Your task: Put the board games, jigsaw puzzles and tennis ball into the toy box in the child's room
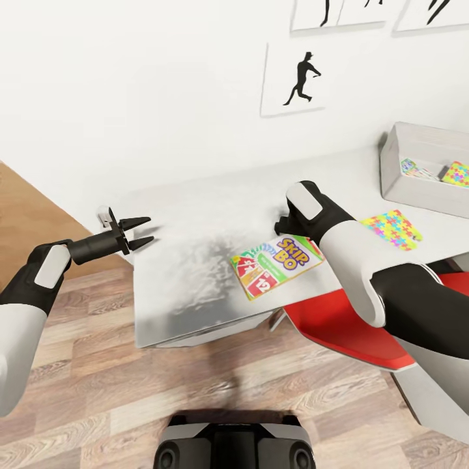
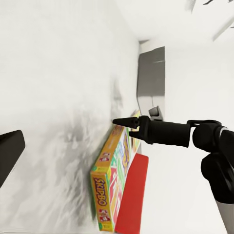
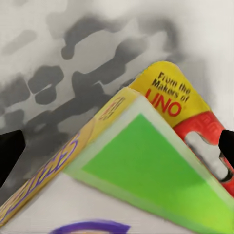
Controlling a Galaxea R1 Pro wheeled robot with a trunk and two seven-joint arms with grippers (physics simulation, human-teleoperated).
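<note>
The board game box [image 1: 277, 265] lying on the table [image 1: 189, 260], just below the right gripper [image 1: 284, 225], carries the title "SKIP BO" in large purple-edged yellow letters across its cover. In the left wrist view, the narrow side of the same box [image 2: 113, 183] reads "SKIPBO" in red on yellow, beyond the left gripper's fingers [image 2: 127, 123]. Close under the right gripper, between its two fingertips, the box corner [image 3: 168, 100] bears "From the Makers of UNO", with "UNO" in bigger red letters. The small red cards printed on the cover show figures, among them a white "12".
</note>
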